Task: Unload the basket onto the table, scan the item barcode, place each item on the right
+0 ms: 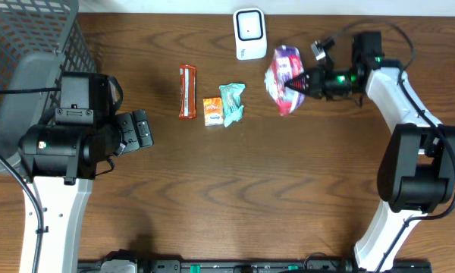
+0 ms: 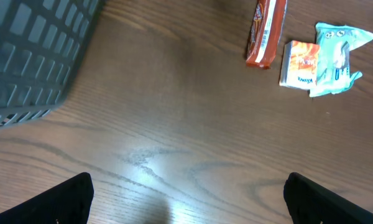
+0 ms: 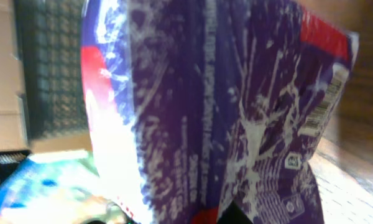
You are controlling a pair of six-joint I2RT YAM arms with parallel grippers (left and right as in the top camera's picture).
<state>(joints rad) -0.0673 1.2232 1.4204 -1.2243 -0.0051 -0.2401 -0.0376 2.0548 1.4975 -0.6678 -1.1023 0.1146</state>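
Right jaws clamp the purple snack bag (image 1: pixel 280 70) near the scanner (image 1: pixel 249 33); left jaws stand apart. Slick film may slip, hiding its barcode (image 3: pixel 320 112).

Grey mesh basket (image 1: pixel 30 38) far left, red bar (image 1: pixel 187 92), orange packet (image 1: pixel 211 111) touching teal wrapper (image 1: pixel 232 104)

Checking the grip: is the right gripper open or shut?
Shut: the right gripper pinches the purple packet overhead, and the packet fills its wrist view.

purple packet (image 3: pixel 236 112) fills view | barcode (image 3: pixel 321 112) at right edge | mesh basket (image 3: pixel 50 68) behind, left
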